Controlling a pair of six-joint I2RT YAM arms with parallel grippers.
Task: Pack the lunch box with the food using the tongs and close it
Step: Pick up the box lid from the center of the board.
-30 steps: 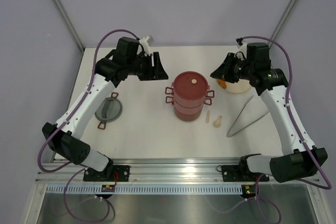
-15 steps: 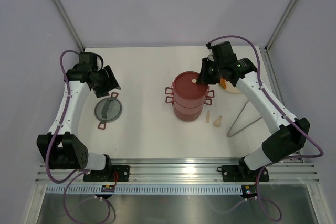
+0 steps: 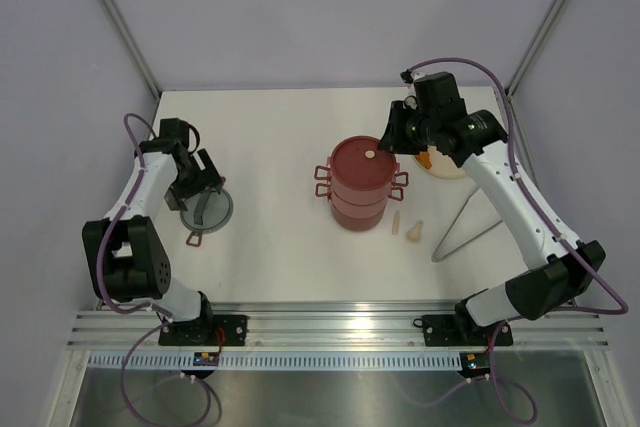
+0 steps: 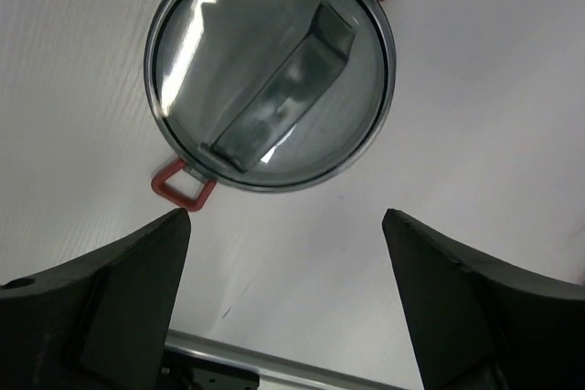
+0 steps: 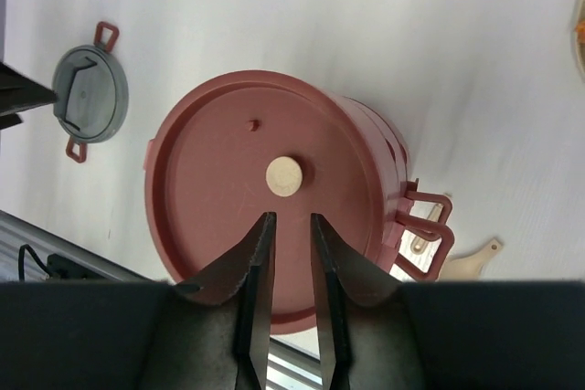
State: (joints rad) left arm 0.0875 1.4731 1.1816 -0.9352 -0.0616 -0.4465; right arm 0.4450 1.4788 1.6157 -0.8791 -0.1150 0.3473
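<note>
Hovering over the stacked lunch box, the right gripper holds its fingers narrowly parted, empty, just short of the lid's cream knob. Left of the lunch box, the left gripper gapes wide above the grey lid. Tongs lie right of the lunch box on bare table.

- The top external camera looked down from above and behind the arm bases, taking in the whole table.
- The left wrist camera faced straight down, close over the grey top lid.
- The right wrist camera looked down on the lunch box, with the grey lid also visible at its left edge.
</note>
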